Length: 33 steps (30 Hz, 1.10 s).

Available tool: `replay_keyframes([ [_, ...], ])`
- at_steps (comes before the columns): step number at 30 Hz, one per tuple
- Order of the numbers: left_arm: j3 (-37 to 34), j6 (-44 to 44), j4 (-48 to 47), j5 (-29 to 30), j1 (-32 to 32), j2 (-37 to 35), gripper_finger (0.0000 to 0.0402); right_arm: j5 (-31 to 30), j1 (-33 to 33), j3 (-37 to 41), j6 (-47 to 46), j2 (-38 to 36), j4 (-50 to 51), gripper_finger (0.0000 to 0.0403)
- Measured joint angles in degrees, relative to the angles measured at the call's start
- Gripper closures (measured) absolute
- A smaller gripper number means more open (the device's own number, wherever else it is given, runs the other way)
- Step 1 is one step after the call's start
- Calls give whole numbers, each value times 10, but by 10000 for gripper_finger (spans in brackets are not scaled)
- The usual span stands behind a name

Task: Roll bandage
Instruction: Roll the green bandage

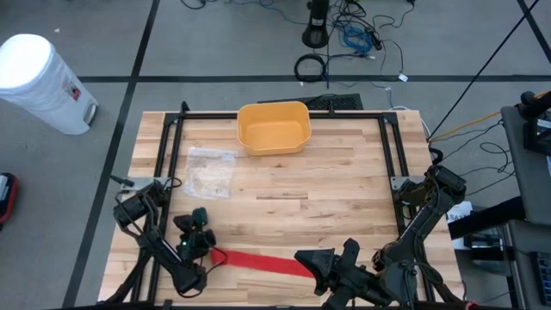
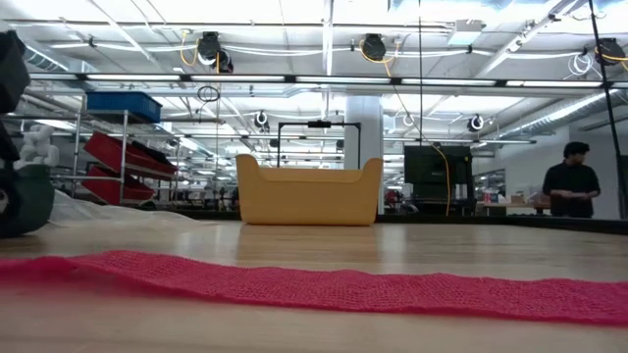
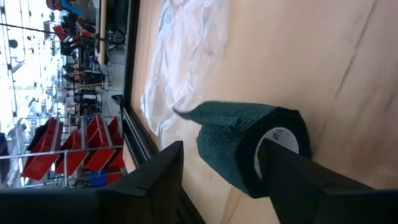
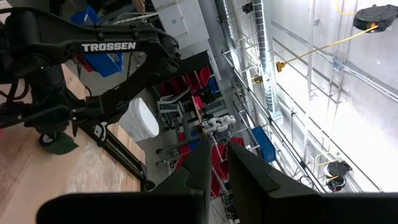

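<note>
a light wooden table [image 1: 344, 185] with a black metal frame around its edges, seen from above. a yellow bin [image 1: 274, 127] sits near the far edge, about midway across. a crumpled clear plastic bag [image 1: 210, 170] lies on the left side. along the near edge a red bandage [image 1: 263, 262] is stretched out flat in a long strip. a dark green bandage roll [image 1: 200, 216] rests on the wood near the strip's left end, possibly just apart from it
</note>
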<state>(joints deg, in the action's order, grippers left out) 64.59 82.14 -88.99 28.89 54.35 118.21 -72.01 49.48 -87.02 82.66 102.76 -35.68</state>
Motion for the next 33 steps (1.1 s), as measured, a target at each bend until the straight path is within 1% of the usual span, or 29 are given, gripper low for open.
replay_keyframes([
  [4, -28, 0, 35, -9, 0, 0, 231, 0, 0, 0, -2, 0, 0, 362],
  [9, -41, 27, 31, -8, 0, -1, 261, 0, 0, 0, -2, 0, 4, 362],
  [12, -41, 29, 21, -8, 1, 0, 299, 0, 0, 0, -2, 0, 5, 362],
  [16, -41, 31, 15, -8, 2, 0, 363, 0, 0, 0, -2, 0, 5, 362],
  [18, -37, 31, 14, -8, 2, 0, 384, 0, 0, 0, -2, 0, 4, 362],
  [21, -23, 34, 0, -3, 2, 0, 385, 0, 0, 0, -8, 0, 7, 362],
  [24, -5, 38, -8, 2, 2, -4, 369, 0, -1, 0, -11, 0, 9, 362],
  [33, 48, 30, -11, 48, 5, -59, 361, -2, -11, 0, -26, 0, 9, 362],
])
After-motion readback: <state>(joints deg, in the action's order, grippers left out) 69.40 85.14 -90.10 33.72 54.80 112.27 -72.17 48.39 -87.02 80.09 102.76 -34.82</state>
